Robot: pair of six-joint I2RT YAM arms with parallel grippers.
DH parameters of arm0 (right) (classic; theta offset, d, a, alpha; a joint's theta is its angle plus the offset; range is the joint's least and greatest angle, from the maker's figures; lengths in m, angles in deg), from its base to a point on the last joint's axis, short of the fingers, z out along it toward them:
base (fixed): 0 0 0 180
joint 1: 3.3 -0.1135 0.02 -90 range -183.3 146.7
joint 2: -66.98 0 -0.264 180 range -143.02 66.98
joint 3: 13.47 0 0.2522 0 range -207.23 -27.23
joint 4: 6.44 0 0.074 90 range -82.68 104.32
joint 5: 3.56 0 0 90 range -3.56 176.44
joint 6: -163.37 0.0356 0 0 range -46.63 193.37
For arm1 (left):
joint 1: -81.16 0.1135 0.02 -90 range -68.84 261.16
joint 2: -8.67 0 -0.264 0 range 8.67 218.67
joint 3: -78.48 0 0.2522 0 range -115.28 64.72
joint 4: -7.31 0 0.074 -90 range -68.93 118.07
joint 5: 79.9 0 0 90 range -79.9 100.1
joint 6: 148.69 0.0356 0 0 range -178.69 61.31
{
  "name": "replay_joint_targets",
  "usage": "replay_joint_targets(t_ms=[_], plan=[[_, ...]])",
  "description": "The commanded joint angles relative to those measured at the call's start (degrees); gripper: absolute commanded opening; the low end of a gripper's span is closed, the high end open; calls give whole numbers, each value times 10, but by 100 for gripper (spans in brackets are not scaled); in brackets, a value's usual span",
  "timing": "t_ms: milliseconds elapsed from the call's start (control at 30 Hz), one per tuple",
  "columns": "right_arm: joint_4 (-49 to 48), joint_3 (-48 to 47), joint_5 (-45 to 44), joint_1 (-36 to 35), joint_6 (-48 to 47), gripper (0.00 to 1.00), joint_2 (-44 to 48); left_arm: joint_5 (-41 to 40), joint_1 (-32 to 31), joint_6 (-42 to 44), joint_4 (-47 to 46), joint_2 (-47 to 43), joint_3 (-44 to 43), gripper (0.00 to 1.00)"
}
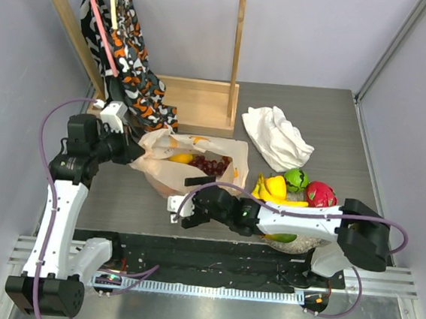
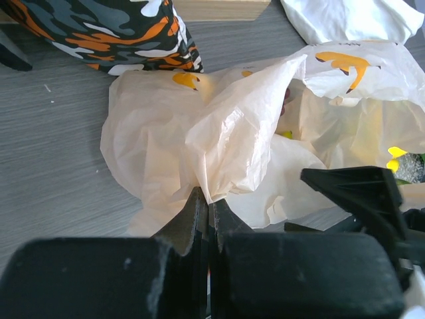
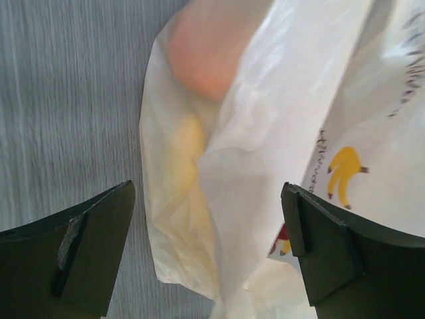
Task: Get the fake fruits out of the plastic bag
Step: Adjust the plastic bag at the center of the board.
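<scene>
Your left gripper [image 1: 131, 151] is clamped shut on a fold at the left edge of the plastic bag [image 1: 185, 173]. In the left wrist view, its jaws meet with the thin pale peach film pinched between them [image 2: 207, 199]. The bag lies crumpled on the grey table [image 1: 119, 196], near the middle, with its mouth open toward the right. Dark purple grapes [image 1: 212, 165] and an orange-yellow fruit [image 1: 181, 157] show inside the opening. Your right gripper [image 1: 183, 200] reaches in from the right to the bag's near edge. Its jaws stand wide apart, and in the right wrist view a bulge of the bag sits between the two fingers [image 3: 207, 193]; you cannot tell whether either finger touches the film. Through the film in that view you can make out a peach-orange round [image 3: 206, 60] and a paler yellow shape [image 3: 187, 149] below it. To the right of the bag, outside it, a yellow banana bunch [image 1: 272, 188], a small striped green watermelon [image 1: 296, 179] and a pink dragon fruit [image 1: 320, 194] sit close together beside the right arm. A white cloth [image 1: 276, 135] lies crumpled behind them. An orange, black and white patterned fabric [image 1: 132, 54] hangs from a wooden rack [image 1: 203, 102] at the back left.
</scene>
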Motion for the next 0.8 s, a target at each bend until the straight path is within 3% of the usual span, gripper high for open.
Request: replay_joint_targets(t_ms=[0,133,267,367,400,467,500,533,633,667,733,767], plan=[[-85,20,-44,8,-72,100,-27,2,9,-10,-27,-14,-10,0],[-135,15,-51,31,-105,93,-43,5,14,-15,-32,-17,-4,0],[-38,-51,-22,64,-63,74,-49,5,18,-17,-36,-24,9,0],[30,-97,25,79,-17,47,-46,5,19,-19,-37,-33,18,0],[42,-109,41,80,-7,29,-42,7,19,-19,-36,-36,20,0],[107,-124,118,81,36,16,-33,7,18,-19,-36,-38,23,0],[137,-147,172,80,45,4,-23,8,18,-19,-36,-37,24,0],[164,-158,287,79,56,3,-16,8,19,-19,-36,-37,25,0],[323,-227,511,69,122,1,-23,10,18,-18,-34,-29,25,0],[330,-232,584,63,176,1,-26,9,18,-17,-32,-26,24,0],[293,-194,603,64,218,1,-15,7,20,-14,-22,-17,21,0],[297,-181,623,75,192,1,-22,3,19,-14,-15,-15,18,0]])
